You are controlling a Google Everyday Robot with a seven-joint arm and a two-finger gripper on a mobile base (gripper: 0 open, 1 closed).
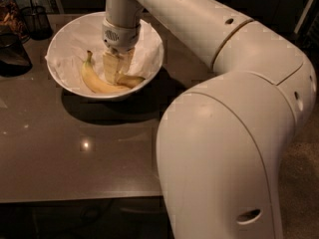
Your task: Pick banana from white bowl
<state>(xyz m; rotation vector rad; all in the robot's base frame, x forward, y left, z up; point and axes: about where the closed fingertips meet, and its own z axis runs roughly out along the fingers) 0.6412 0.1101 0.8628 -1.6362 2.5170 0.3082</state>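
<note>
The white bowl (75, 24), lined with crumpled white paper, stands at the back left of the dark table (75, 153). Two bananas lie in it. The longer curved one (94, 81) lies at the left with its stem pointing up. The shorter, plumper banana (132, 79) lies at the bowl's bottom right, and only its right end shows. My gripper (117, 68) reaches straight down into the bowl from the white arm and sits right over the shorter banana's left part, hiding it.
A dark wire-mesh cup (36, 20) stands behind the bowl at the far left. A dark object (11, 54) sits at the left edge. My arm's large white links (224, 148) fill the right side. The table's front edge runs along the bottom.
</note>
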